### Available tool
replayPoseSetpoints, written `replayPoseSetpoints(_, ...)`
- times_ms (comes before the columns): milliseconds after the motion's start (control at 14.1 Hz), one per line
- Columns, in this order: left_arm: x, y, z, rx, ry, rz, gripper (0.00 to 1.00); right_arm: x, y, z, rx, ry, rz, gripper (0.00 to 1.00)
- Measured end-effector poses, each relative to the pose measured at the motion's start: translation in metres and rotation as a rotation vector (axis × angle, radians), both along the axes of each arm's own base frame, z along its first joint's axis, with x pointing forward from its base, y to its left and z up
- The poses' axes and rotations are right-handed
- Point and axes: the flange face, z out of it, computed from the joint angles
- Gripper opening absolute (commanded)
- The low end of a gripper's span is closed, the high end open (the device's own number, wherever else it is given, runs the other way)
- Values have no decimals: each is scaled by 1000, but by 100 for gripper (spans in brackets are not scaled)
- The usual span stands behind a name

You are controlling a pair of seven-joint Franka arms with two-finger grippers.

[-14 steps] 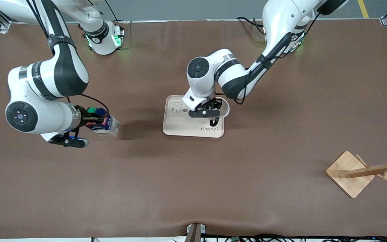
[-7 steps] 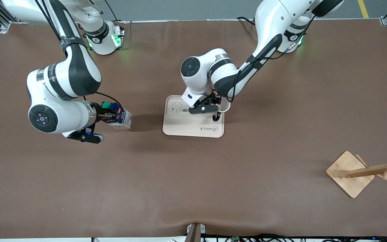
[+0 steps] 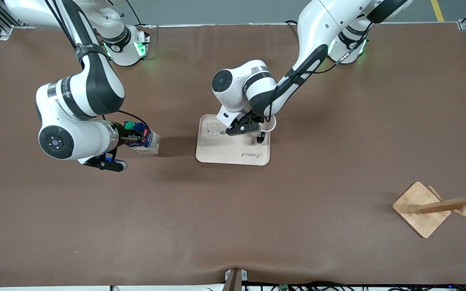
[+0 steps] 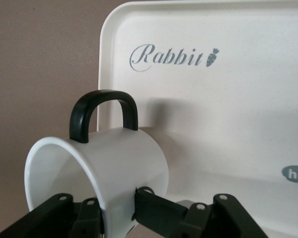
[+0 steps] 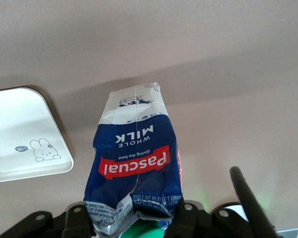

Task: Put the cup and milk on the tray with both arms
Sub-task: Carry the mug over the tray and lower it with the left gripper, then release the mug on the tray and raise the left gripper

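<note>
The cream tray [image 3: 225,151] lies mid-table; it also shows in the left wrist view [image 4: 228,114] and the right wrist view [image 5: 20,134]. My left gripper [image 3: 253,127] is shut on the wall of the white cup [image 3: 268,126], one finger inside and one outside, and holds it tilted over the tray's corner toward the left arm's end. In the left wrist view the cup [image 4: 124,163] shows its black handle [image 4: 103,111]. My right gripper [image 3: 130,138] is shut on the milk carton [image 3: 144,140] by its top, holding it over the table beside the tray. The carton [image 5: 136,163] hangs with its green cap at the fingers.
A wooden rack [image 3: 439,204] stands upright on its square base toward the left arm's end, nearer the front camera. The two arm bases [image 3: 126,44] glow green along the table's top edge.
The right gripper has carried the milk carton toward the tray. The left gripper has shifted the cup slightly toward the arms' bases, over the tray's corner.
</note>
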Motion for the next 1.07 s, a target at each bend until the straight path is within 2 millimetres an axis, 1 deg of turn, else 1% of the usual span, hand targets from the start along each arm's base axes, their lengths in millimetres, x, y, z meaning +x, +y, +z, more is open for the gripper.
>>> replayPoseSetpoints(213,-1,-3,-8,10,-3,0,0,-1,0,-1,-1,3,0,0)
replayPoseSetpoints(284,-2,-4,-10,12,-1,-2,9,-1,0,-2,-1,4,0,0)
replayPoseSetpoints(427,-1,-5,-14,13,3,0,60,-1,2,-2,-1,5,2,0)
replayPoseSetpoints(498,0,-4,-16,15,4,3,82,-2,3,-2,-1,5,6,0)
replayPoseSetpoints(569,3,-3,-16,15,1,8,100,-3,6,-2,-1,5,9,0)
replayPoseSetpoints(711,11,-5,-8,0,-14,17,100,-4,10,-2,-1,5,16,0)
replayPoseSetpoints(924,31,-13,23,-48,-60,40,100,-5,14,-2,-3,6,17,0)
replayPoseSetpoints(1066,39,-13,43,-53,-82,50,100,-10,28,-2,-17,6,3,0)
